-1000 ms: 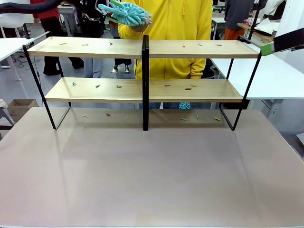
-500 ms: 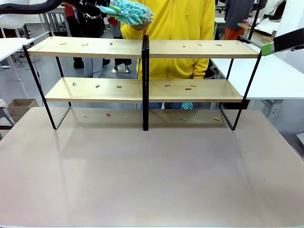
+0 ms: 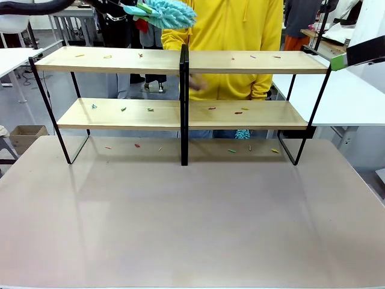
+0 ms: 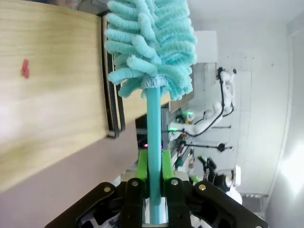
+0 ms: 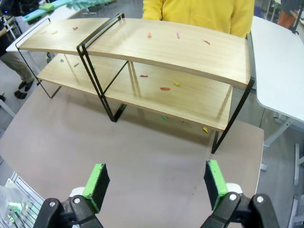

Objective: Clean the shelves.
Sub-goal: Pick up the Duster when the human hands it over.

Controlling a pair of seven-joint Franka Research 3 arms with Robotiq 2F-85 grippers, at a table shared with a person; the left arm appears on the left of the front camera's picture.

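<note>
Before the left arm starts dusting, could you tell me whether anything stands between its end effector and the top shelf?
Nothing visible does. The left end effector, shut on the duster, holds it above the top shelf, near the black post. Small scraps lie on the board itself.

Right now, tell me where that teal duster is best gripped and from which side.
Grip the duster by its thin straight handle, below the fluffy head, coming along the handle from its free end: the head is soft and bulky. The left gripper is shut on it that way.
</note>
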